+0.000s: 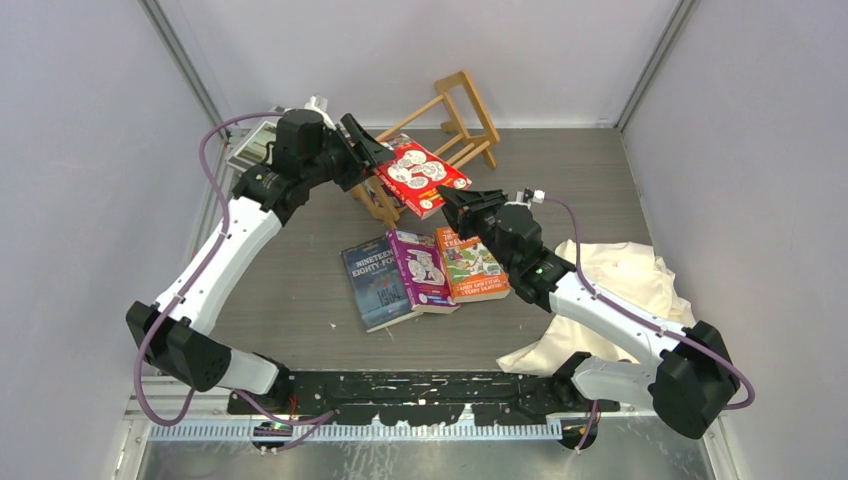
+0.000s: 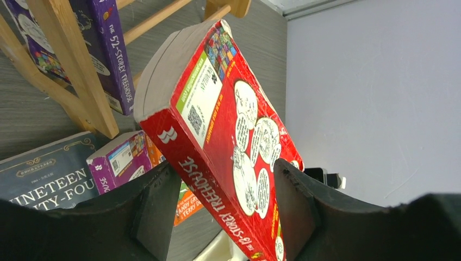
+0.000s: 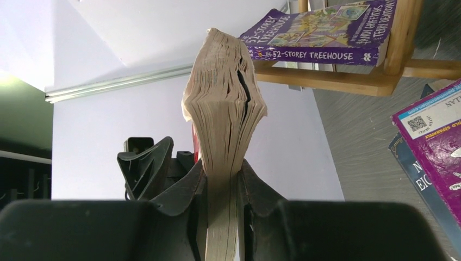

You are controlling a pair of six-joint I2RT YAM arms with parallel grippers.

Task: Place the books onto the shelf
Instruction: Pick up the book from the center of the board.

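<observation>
Nearest, on the right side, a cream cloth (image 1: 610, 285) lies crumpled on the table (image 1: 290, 280). A little farther, in the middle, three books lie flat next to each other, touching or overlapping at the edges: a dark blue book (image 1: 372, 285), a purple paperback (image 1: 420, 270) and an orange book (image 1: 470, 265). None of them is on the shelf yet.

Beyond them the right gripper (image 3: 223, 174) is clamped on the red book (image 1: 420, 175). Its fingers pinch the page edge, and the pages above the grip fan out with a split between them. The red book is in the air, tilted, just beside the near end of the shelf (image 1: 482, 108). The left gripper (image 2: 225, 182) reaches in from the far left, and its fingers (image 2: 155, 209) stand apart, one on each side of the same book. Whether they press on it or only stand around it, I cannot tell.

The shelf is at the far side of the table and looks askew. One purple book (image 2: 106, 49) is already lying on its slats.

I see three dangers from here. The right gripper holds the book only by its open edge, so the book may slide out or the pages may bend or tear, above all if the two arms pull in different directions. If one gripper lets go before the other holds firmly, the book will probably drop onto the books below. The shelf also looks light, so a push from the red book against its frame could move it or tip it, and the purple book could fall out.
</observation>
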